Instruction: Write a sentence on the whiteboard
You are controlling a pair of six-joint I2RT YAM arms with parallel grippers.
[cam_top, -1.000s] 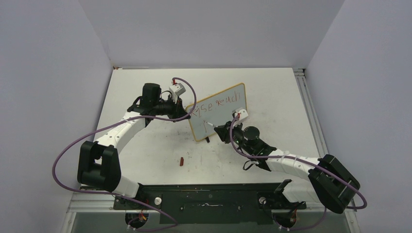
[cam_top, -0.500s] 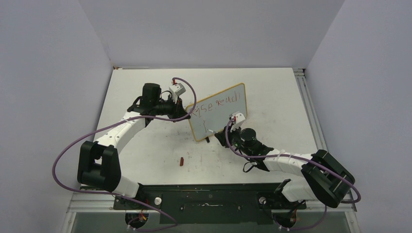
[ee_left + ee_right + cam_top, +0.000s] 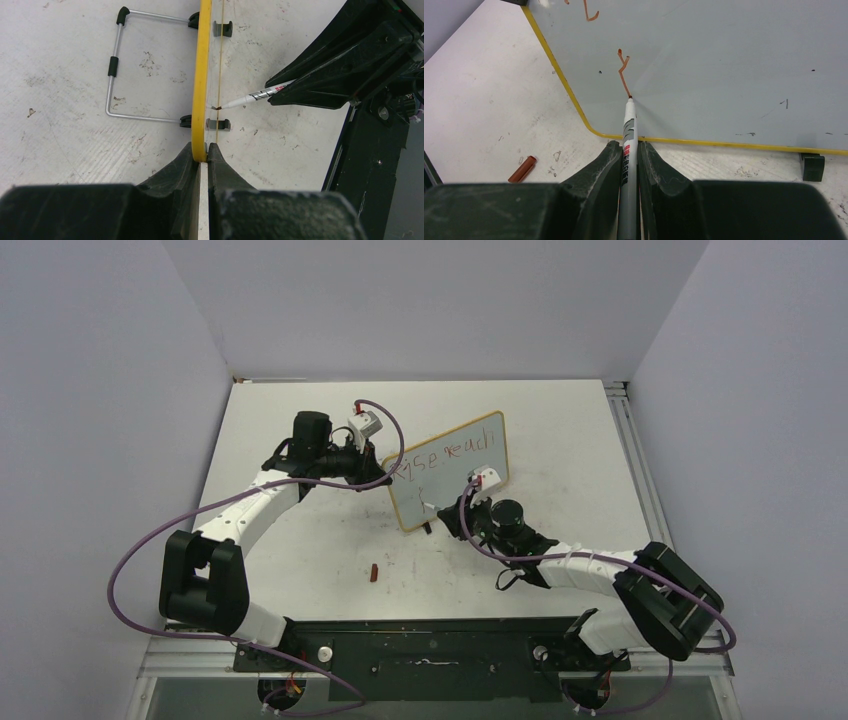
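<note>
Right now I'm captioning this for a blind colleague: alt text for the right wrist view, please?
The right gripper, shut on a marker, holds its tip against the whiteboard at the lower end of a red-brown stroke. A red-brown cap lies on the table to the left.

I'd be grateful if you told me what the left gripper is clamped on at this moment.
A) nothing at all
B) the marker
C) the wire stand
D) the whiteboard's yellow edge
D: in the left wrist view the left gripper is shut on the yellow edge of the whiteboard, while the marker sits in the right gripper.
</note>
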